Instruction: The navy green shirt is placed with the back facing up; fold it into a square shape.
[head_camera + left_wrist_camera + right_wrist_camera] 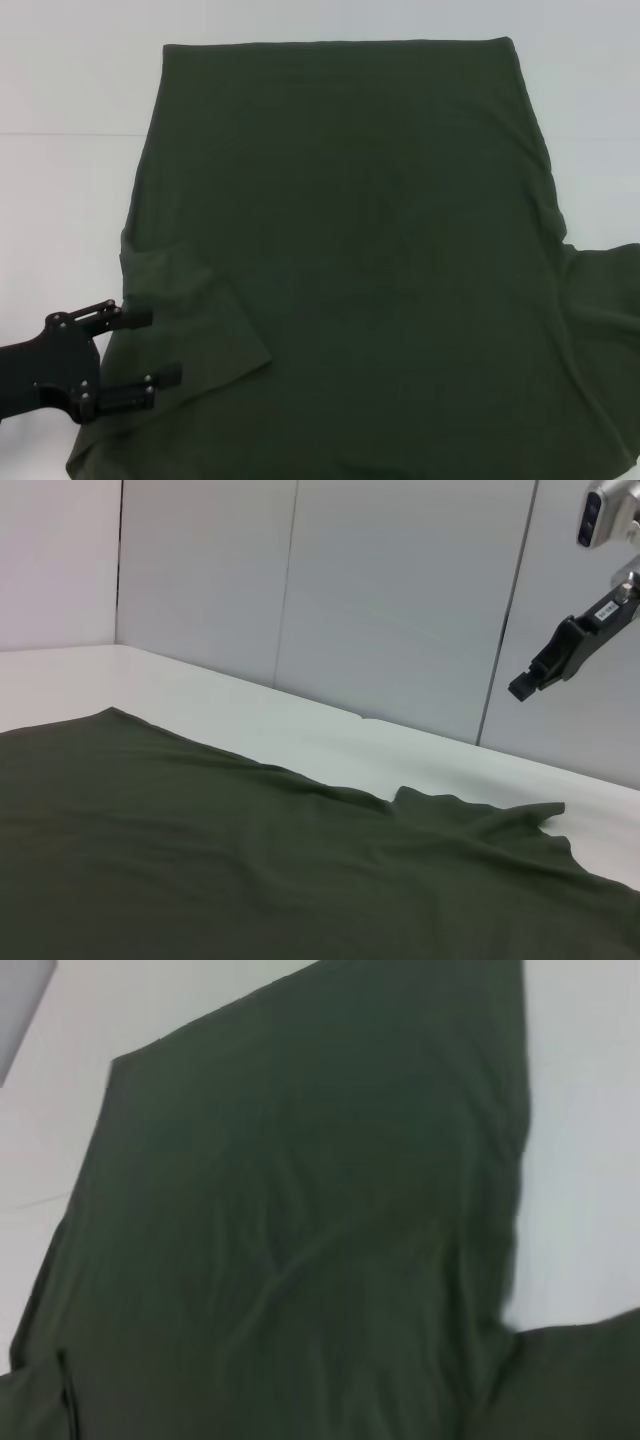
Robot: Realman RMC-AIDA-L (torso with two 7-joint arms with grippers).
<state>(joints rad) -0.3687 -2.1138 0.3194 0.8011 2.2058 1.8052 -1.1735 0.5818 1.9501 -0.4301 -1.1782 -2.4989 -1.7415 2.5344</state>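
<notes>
Jaws spread apart on the left gripper at the navy green shirt's folded sleeve edge; white table open beside it.

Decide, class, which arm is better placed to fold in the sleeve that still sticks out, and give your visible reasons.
Probably the right. The unfolded sleeve lies on the shirt's right side, the right arm's own side. The left gripper, open, sits at the left sleeve, already folded in; it would have to cross the shirt.
</notes>
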